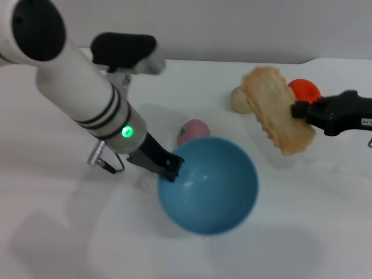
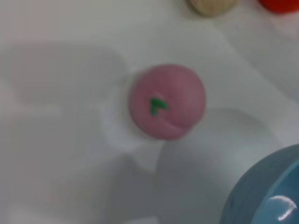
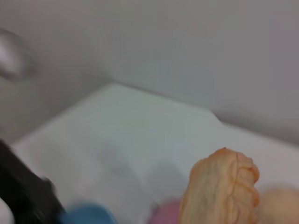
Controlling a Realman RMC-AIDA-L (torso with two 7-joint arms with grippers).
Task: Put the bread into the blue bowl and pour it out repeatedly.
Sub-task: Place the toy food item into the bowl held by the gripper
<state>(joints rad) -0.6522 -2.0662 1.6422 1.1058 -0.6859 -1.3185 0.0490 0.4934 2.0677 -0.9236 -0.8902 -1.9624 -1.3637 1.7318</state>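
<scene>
On the desk there is 1 blue bowl, 1 bread up and to the right of the bowl, 1 pink-purple round fruit just behind the bowl, 1 small beige ball farther back, and 1 red-orange round piece behind the bread. That makes 4 toy foods around the 1 bowl. There are 2 claws: the left claw at the bowl's far-left rim and the right claw at the bread.
</scene>
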